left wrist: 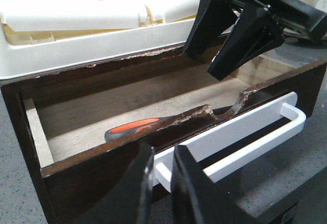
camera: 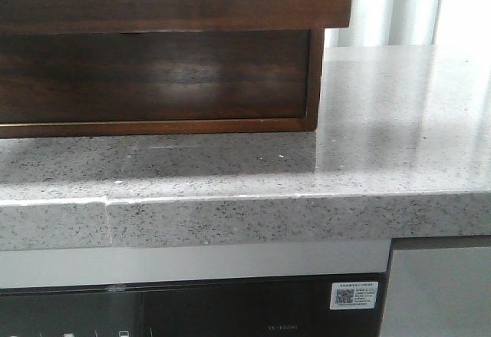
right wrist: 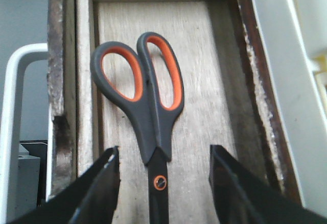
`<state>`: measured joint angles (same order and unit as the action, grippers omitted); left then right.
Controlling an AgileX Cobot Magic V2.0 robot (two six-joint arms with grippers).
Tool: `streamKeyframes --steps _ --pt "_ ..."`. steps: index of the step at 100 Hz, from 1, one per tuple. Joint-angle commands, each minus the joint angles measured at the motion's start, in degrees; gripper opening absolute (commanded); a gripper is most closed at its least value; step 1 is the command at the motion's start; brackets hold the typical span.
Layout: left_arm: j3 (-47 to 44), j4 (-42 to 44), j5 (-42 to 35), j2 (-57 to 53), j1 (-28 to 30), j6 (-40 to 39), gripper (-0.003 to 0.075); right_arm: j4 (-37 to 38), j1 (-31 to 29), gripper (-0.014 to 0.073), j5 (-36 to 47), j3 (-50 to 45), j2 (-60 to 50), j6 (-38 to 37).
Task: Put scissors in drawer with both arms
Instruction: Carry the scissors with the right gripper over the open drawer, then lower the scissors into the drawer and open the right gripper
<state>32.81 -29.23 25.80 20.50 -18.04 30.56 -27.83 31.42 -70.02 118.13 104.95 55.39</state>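
The scissors (right wrist: 148,106) have grey handles with orange-lined loops. They lie flat on the pale wood floor of the open dark brown drawer (right wrist: 204,81), close to its front panel. In the left wrist view one orange loop (left wrist: 134,127) shows above the drawer's chipped front edge (left wrist: 102,155). My right gripper (right wrist: 163,150) is open and hovers over the scissors, its fingers either side of the pivot without touching; it also shows in the left wrist view (left wrist: 203,62). My left gripper (left wrist: 163,168) is shut on one end of the drawer's white handle (left wrist: 240,132). Neither gripper shows in the front view.
A white foam tray (left wrist: 76,15) sits on top of the cabinet above the drawer. The dark wooden cabinet (camera: 153,76) stands on a grey speckled counter (camera: 383,122). Below the counter edge is a dark appliance front with a sticker (camera: 353,295).
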Motion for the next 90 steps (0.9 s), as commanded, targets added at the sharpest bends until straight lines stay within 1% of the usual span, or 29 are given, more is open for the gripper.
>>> streamKeyframes --steps 1,6,8,13,18,20,25,27,38,48,57,63,76,90 --pt "1.59 -1.21 -3.91 0.73 0.12 -0.58 0.0043 -1.23 -0.31 0.0316 3.74 1.72 -3.77 -0.40" --pt "1.59 -1.21 -3.91 0.73 0.12 -0.58 0.0043 -1.23 -0.31 0.0277 4.18 1.72 -4.83 -1.46" --pt "1.59 -1.21 -3.91 0.73 0.12 -0.58 0.0043 -1.23 -0.31 0.0249 4.32 1.72 -5.32 -1.74" --pt "1.59 -1.21 -3.91 0.73 0.12 -0.58 0.0043 -1.11 -0.44 0.0161 4.97 1.72 -6.57 -1.86" --pt "1.59 -1.21 -3.91 0.73 0.12 -0.58 0.0043 -0.99 -0.44 0.0041 5.67 1.72 -7.93 -2.13" --pt "1.59 -1.21 -3.91 0.73 0.12 -0.58 0.0043 -0.99 -0.44 0.0010 5.70 1.72 -8.55 -2.33" --pt "1.59 -1.21 -4.04 0.62 0.12 -0.58 0.0043 -0.99 -0.44 -0.0102 5.66 1.72 -9.93 -2.32" --pt "1.59 -1.21 -4.04 0.62 0.12 -0.58 0.0043 -0.99 -0.44 -0.0126 5.65 1.72 -10.55 -2.49" --pt "1.59 -1.21 -3.81 -0.65 0.12 -0.58 0.0043 -0.99 -0.44 -0.0116 4.31 1.60 -13.42 -5.20" --pt "1.59 -1.21 -3.93 -3.36 0.12 -0.58 0.0042 -0.99 -0.44 -0.0116 0.80 1.60 -16.62 -5.94" --pt "1.59 -1.21 -3.93 -6.95 0.12 -0.58 0.0023 -0.99 -0.44 -0.0116 -1.43 1.48 -19.77 -8.00" --pt "1.59 -1.21 -3.93 -9.61 0.12 -0.58 0.0004 -0.99 -0.44 -0.0116 -1.53 1.47 -21.89 -10.19" --pt "0.92 -0.58 -3.93 -15.84 0.12 -0.58 0.0004 -0.99 -0.44 -0.0116 0.14 1.47 -27.12 -12.52" --pt "-2.27 -0.58 -4.27 -21.21 0.12 -0.58 0.0004 -0.99 -0.44 -0.0116 1.28 1.47 -32.15 -15.31"
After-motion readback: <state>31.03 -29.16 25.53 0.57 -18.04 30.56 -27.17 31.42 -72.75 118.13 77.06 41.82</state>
